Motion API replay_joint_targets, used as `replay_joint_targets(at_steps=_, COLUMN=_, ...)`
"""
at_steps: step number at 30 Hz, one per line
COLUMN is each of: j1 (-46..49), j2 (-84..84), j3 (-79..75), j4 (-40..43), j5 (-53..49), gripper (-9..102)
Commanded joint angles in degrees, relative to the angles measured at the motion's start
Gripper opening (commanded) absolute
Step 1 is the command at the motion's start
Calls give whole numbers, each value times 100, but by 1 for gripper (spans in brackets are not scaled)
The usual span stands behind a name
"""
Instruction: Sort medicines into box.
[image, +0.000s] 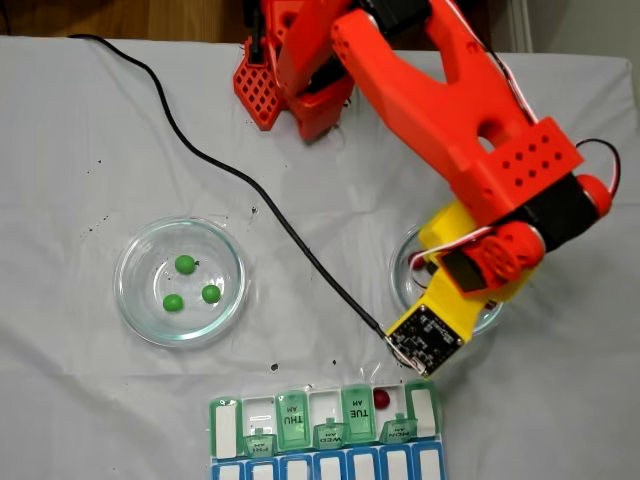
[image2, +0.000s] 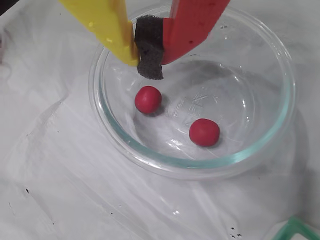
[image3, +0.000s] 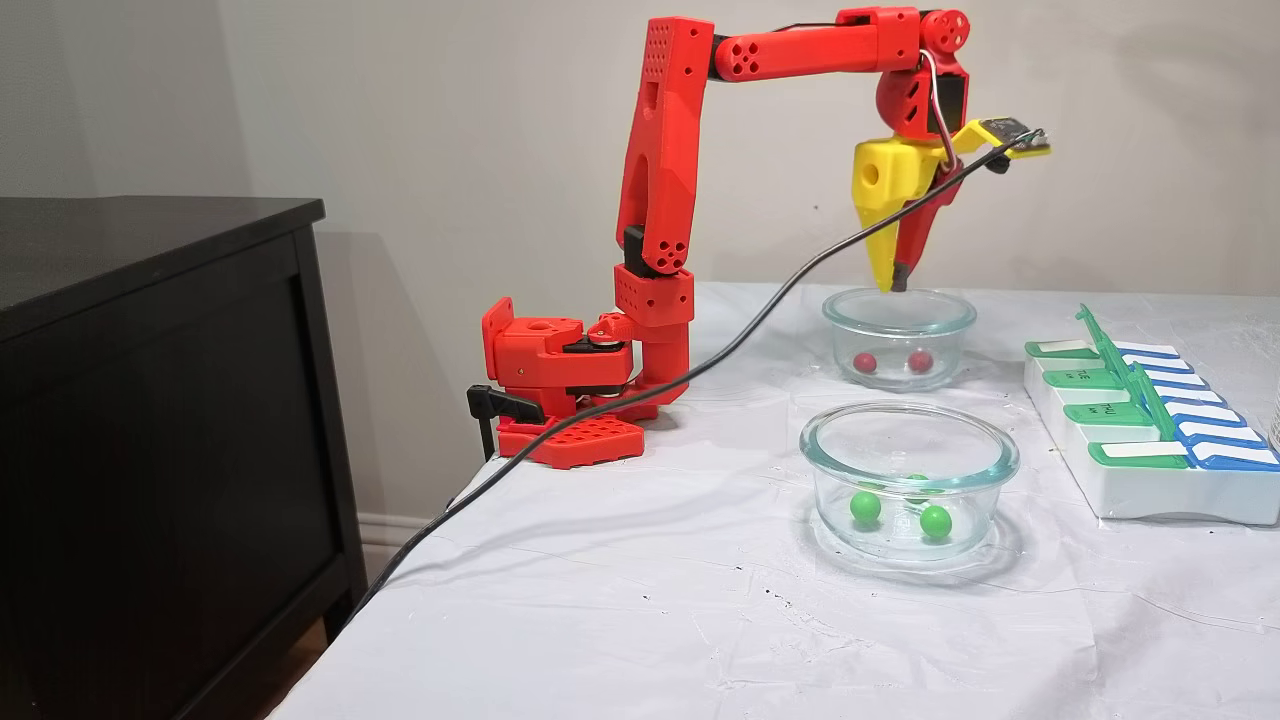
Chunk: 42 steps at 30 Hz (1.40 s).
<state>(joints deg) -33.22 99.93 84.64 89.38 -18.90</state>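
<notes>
The red pills looked light, hard and glossy, so each would roll away at a touch inside its slick glass dish (image2: 280, 130); in my judgement the grip had to close across the middle of one ball, with the foam pad (image2: 150, 47) giving some bite. In the wrist view the hand (image2: 150, 60) was pressed together, its yellow and red fingers meeting on the dark pad and holding nothing. It hung just above the dish rim. One red pill (image2: 148, 99) lay almost straight below the fingertips, the other red pill (image2: 204, 132) a little further off on the dish floor. A third red pill (image: 381, 398) already sat in an open compartment of the pill organizer (image: 225, 420). Three green pills (image: 185, 264) waited in the second dish (image: 130, 300), well apart on the table (image: 80, 150).
</notes>
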Motion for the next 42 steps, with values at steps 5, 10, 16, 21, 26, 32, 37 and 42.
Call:
replay_joint_targets(at_steps=5, j1=-123, j2=712, j3=483, j4=-580, j5=88, gripper=0)
replay_joint_targets(at_steps=10, j1=-123, j2=606, j3=519, j4=-519, j5=88, gripper=6)
replay_joint_targets(at_steps=16, j1=-149, j2=624, j3=606, j4=-501, j5=105, gripper=11)
replay_joint_targets(at_steps=21, j1=-202, j2=721, j3=976, j4=-694, j5=70, gripper=14)
replay_joint_targets(at_steps=26, j1=-220, j2=721, j3=1178, j4=-809, j5=26, gripper=14)
replay_joint_targets(at_steps=32, j1=-220, j2=554, j3=1213, j4=-896, j5=9, gripper=15)
replay_joint_targets(at_steps=37, j1=-193, j2=457, j3=1354, j4=-1090, j5=-44, gripper=18)
replay_joint_targets(at_steps=42, j1=-202, j2=378, j3=1327, j4=-1072, j5=-62, gripper=18)
